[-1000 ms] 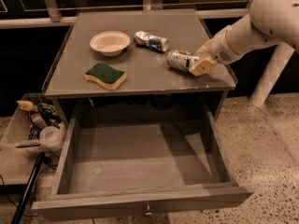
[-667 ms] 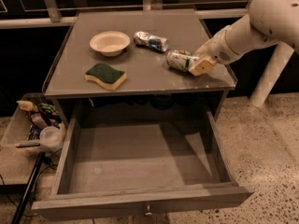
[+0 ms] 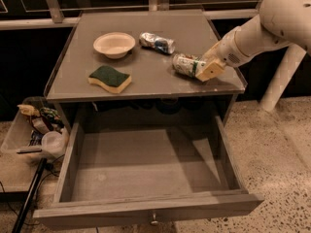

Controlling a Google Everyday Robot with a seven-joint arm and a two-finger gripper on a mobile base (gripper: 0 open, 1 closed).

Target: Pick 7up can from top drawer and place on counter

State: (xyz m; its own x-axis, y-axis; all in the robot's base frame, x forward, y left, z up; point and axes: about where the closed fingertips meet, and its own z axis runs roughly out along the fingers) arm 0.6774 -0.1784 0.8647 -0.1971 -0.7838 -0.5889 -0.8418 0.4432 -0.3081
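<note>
The 7up can (image 3: 184, 64), white and silver with green markings, lies on its side on the right part of the grey counter (image 3: 150, 84), near the front right corner. My gripper (image 3: 205, 70) reaches in from the right on the white arm (image 3: 262, 30), and its tan fingers (image 3: 210, 71) are opening at the can's right end. Below the counter the grey drawer (image 3: 146, 208) stands pulled fully out, with nothing inside, and its small metal knob (image 3: 154, 220) shows at the front.
On the counter are a cream bowl (image 3: 114, 43), a green-and-yellow sponge (image 3: 110, 78) and a crushed silvery item with blue marks (image 3: 156, 41). A bin of clutter (image 3: 36, 130) and a black pole (image 3: 29, 198) stand left of the drawer. A white post (image 3: 279, 79) stands at right.
</note>
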